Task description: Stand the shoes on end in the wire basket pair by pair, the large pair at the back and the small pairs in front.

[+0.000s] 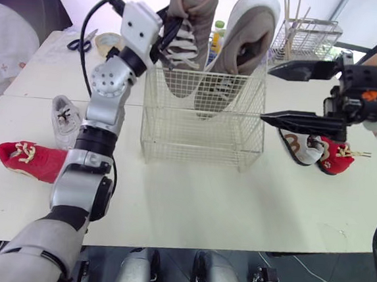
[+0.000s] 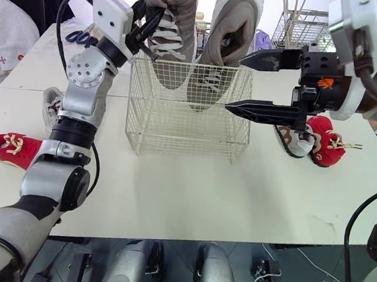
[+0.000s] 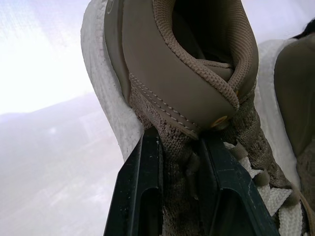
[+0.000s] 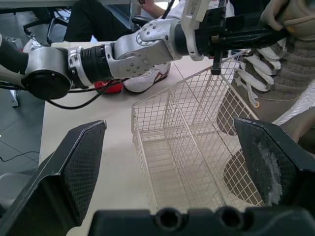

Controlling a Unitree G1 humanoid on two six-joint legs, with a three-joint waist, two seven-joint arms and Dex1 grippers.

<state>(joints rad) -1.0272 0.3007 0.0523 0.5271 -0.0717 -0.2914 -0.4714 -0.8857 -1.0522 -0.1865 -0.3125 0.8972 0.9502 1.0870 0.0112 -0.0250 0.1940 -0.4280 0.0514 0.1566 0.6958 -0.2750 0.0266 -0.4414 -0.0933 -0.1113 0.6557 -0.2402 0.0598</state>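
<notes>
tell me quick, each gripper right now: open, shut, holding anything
Left gripper: shut on the tan shoe, pinching its knit upper near the collar.
Right gripper: open, holding nothing, beside the wire basket.

Tan shoes (image 2: 174, 37) upright in basket (image 2: 186, 129)

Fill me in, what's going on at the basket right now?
The left gripper is shut on the collar of one large tan shoe, on end at the back of the wire basket beside its mate. The right gripper hangs open beside the basket. Small shoes lie on the table: a red shoe and a white shoe at left, another red shoe and a pale shoe at right.
</notes>
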